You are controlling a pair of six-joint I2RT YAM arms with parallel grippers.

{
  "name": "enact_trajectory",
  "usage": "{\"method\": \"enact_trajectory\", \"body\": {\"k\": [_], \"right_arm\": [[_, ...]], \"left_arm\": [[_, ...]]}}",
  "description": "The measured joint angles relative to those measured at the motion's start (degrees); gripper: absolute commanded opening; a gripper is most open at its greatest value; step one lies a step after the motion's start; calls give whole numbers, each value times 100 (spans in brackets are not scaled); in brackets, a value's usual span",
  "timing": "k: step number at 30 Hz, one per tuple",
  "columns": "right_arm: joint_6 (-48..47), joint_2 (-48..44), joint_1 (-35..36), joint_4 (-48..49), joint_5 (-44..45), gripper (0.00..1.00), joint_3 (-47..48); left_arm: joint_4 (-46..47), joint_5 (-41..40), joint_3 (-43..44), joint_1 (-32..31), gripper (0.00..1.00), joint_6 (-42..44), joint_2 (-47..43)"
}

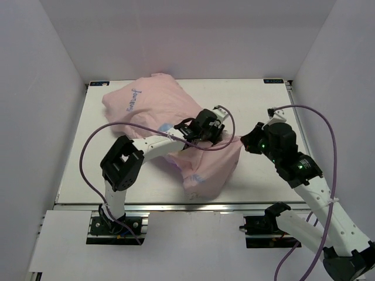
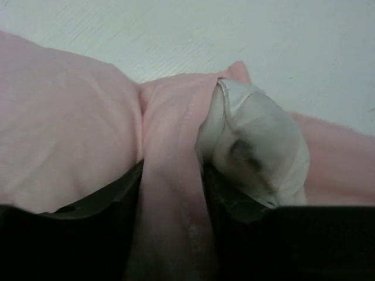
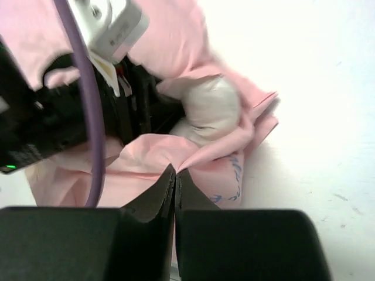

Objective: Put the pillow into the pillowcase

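- The pillowcase (image 1: 153, 108), pink face up, lay across the centre of the worktop (image 1: 79, 164); a white pillow (image 3: 211, 108) corner poked from its cloth.
- The left hand (image 2: 173, 199), mid-frame, clamped a pillowcase fold just beside that corner.
- The right hand (image 3: 176, 178), right of centre, was pinched tight on the pillowcase edge.

Quick count – one pink pillowcase (image 1: 155, 105), one white pillow (image 3: 212, 108) poking out just past the left pincer, one right pincer too – two purple cables (image 1: 81, 158) (image 1: 334, 146), one table (image 1: 258, 105).
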Motion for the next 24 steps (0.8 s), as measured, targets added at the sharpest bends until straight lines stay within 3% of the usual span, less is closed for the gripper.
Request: {"method": "enact_trajectory", "body": {"k": [2,8,17,19,20,23,24], "right_arm": [[-76,0,13,-240,166,0,352],[-809,-74,11,-109,79,0,529],[-1893,83,-74,1504,-2013,0,138],[-1917,243,-87,1513,-2321,25,164],[-1928,273,-92,1491,-2446,46,157],[-1917,111,-107,1346,-2688,81,90],[-1917,-11,-109,1274,-2752,85,35]], "left_arm": [[83,-157,-271,114,40,-275,-101],[260,-496,-654,444,39,-824,-175],[-140,-520,-396,472,43,-1019,-243],[-350,-520,-223,479,46,-1047,-247],[-439,-520,-153,487,47,-1067,-251],[-715,-520,-15,518,50,-1084,-297],[-809,-527,-13,540,50,-1084,-350]]}}
